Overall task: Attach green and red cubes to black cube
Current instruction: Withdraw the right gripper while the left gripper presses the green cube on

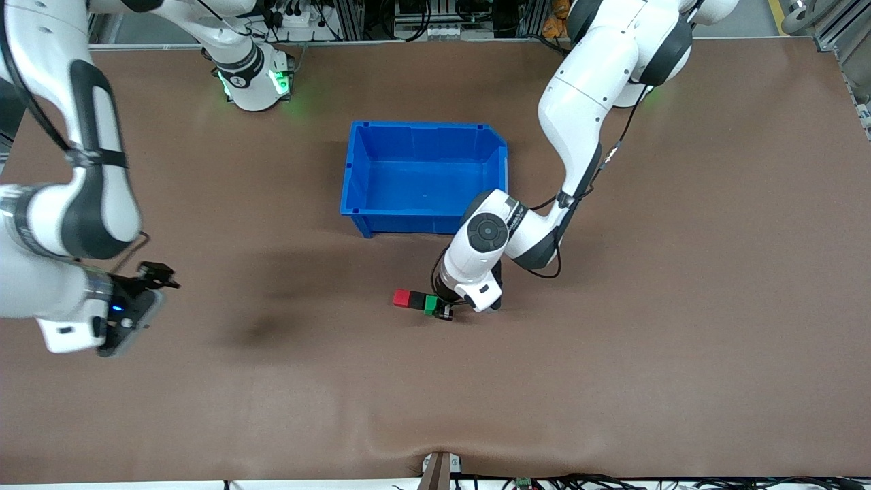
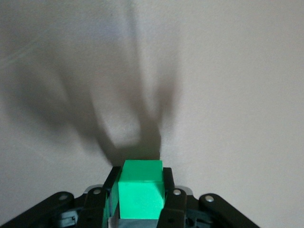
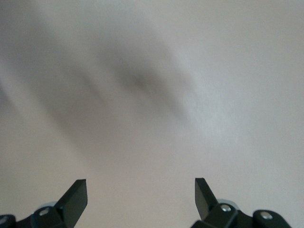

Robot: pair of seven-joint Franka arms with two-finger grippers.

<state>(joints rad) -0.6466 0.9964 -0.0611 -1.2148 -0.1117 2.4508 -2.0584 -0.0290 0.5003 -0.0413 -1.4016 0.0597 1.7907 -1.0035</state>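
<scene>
A red cube (image 1: pixel 401 297), a black cube (image 1: pixel 417 301) and a green cube (image 1: pixel 430 303) stand touching in a short row on the brown table, nearer the front camera than the blue bin. The black cube is in the middle. My left gripper (image 1: pixel 436 309) is down at the table, shut on the green cube (image 2: pixel 141 190), one finger on each side of it. In the left wrist view only the green cube shows. My right gripper (image 1: pixel 148 282) is open and empty (image 3: pixel 141 197) above bare table at the right arm's end, and that arm is moving.
A large empty blue bin (image 1: pixel 422 221) stands mid-table, just farther from the front camera than the cubes. The left arm's wrist (image 1: pixel 487 235) hangs over its front corner. A clamp (image 1: pixel 439 469) sits at the table's front edge.
</scene>
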